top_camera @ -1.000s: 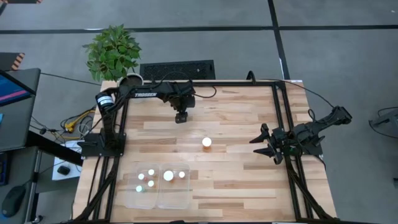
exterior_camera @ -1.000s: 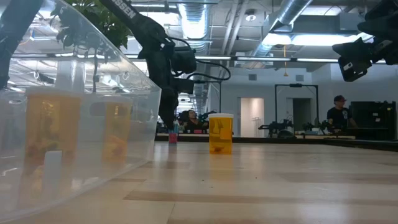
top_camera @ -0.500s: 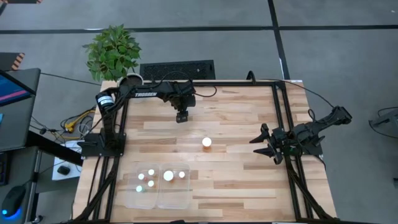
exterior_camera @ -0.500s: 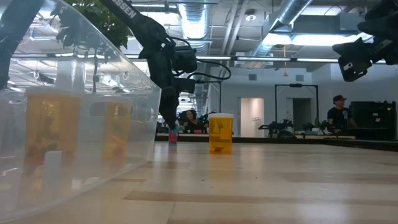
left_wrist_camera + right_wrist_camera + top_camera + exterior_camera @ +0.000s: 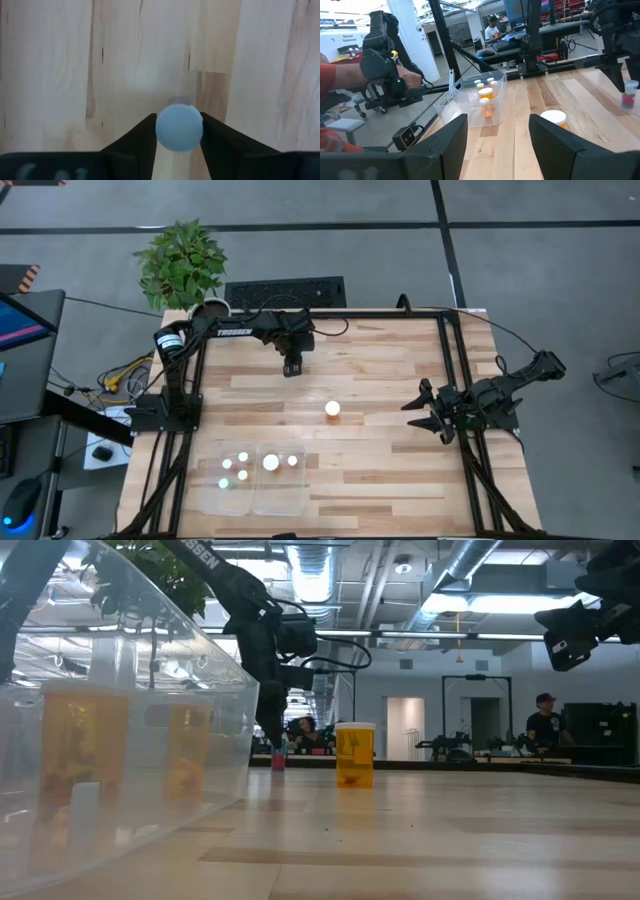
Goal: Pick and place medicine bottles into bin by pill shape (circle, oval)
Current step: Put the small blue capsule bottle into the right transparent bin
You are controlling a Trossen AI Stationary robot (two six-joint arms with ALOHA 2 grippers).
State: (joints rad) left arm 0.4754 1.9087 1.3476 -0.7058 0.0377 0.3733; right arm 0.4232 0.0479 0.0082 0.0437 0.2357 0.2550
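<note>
A small bottle with a pale round cap (image 5: 179, 126) and a pinkish body (image 5: 277, 759) stands on the table's far middle. My left gripper (image 5: 291, 369) points down over it and is shut on it. An orange bottle with a white cap (image 5: 332, 409) stands alone at mid-table, its base on the wood (image 5: 354, 754). The clear two-compartment bin (image 5: 252, 492) sits near the front left, with several white-capped bottles standing inside. My right gripper (image 5: 418, 408) hangs open and empty above the table's right side (image 5: 497, 125). My left gripper pinches the small bottle at its cap (image 5: 165, 131), one finger (image 5: 145, 137) on each side of the round rim. The fingers come from above, pointing down. The bottle stays upright, its base on the table (image 5: 277, 767).
A potted plant (image 5: 182, 265) stands beyond the far left corner. Black frame rails (image 5: 452, 370) run along the table's left, far and right sides. Bare wood lies between the orange bottle and the bin. A person's hand (image 5: 407, 77) on a handle shows beyond the table.
My left gripper has come down a little around the small bottle at the table's far middle. The bottle has stayed in place.
</note>
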